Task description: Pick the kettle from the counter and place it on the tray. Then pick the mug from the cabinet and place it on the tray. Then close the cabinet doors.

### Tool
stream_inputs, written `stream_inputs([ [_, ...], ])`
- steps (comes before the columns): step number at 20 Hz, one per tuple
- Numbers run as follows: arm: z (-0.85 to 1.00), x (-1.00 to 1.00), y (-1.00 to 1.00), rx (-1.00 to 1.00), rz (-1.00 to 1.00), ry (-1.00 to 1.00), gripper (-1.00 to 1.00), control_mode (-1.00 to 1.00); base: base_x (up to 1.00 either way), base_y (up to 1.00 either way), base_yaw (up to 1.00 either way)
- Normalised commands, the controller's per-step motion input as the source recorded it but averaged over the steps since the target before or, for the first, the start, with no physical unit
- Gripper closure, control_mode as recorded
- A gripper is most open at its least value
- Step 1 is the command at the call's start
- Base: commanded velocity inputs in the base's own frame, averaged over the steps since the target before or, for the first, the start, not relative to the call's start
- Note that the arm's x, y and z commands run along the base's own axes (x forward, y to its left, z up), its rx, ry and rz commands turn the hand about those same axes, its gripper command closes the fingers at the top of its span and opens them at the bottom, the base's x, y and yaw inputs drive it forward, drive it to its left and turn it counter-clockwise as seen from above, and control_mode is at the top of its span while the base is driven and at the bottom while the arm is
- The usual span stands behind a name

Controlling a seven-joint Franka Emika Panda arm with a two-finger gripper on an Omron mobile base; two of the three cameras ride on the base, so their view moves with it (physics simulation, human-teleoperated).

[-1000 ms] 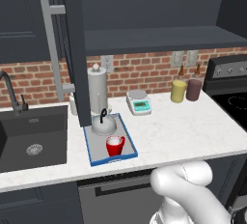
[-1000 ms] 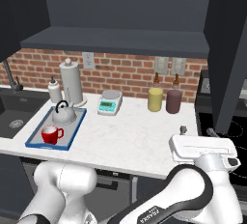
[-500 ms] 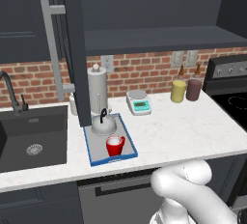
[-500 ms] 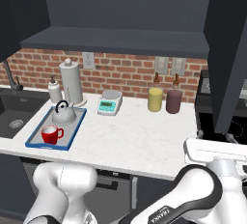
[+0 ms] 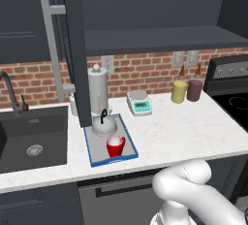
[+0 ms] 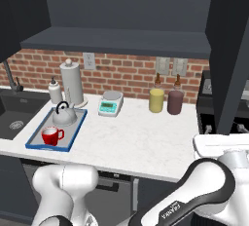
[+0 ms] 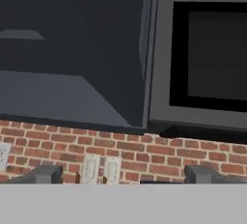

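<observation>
Closing the cabinet doors [image 5: 77, 49] remains, kettle [image 5: 104, 125] and mug [image 5: 115, 147] sitting on the tray [image 5: 127, 135]: keep the fingers [image 7: 123, 175] spread wide and empty, pushing each panel's outer face squarely.

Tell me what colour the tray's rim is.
Blue, around a grey base; the tray shows best in the left base view.

open cabinet door [image 5: 75, 49] juts over tray [image 5: 127, 139], bare counter [image 5: 179, 127] right of tray, canisters [image 5: 187, 90] at wall
</observation>
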Motion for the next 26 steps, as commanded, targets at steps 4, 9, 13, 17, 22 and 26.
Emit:
stream_inputs([
  [4, 0.25, 0.00, -0.02, -0.27, 0.02, 0.00, -1.00, -1.00, 0.00, 0.00, 0.00],
  [9, 0.16, -0.06, 0.00, -0.30, 0.06, -0.01, -1.00, -1.00, 0.00, 0.00, 0.00],
  [13, 0.12, -0.12, 0.00, -0.34, 0.07, 0.00, -1.00, -1.00, 0.00, 0.00, 0.00],
  [17, 0.16, -0.10, 0.03, -0.36, 0.09, -0.01, -1.00, -1.00, 0.00, 0.00, 0.00],
  [22, 0.21, -0.09, 0.15, -0.39, 0.10, -0.03, -1.00, -1.00, 0.00, 0.00, 0.00],
  [26, 0.09, 0.00, 0.29, -0.41, 0.11, 0.00, -1.00, -1.00, 0.00, 0.00, 0.00],
])
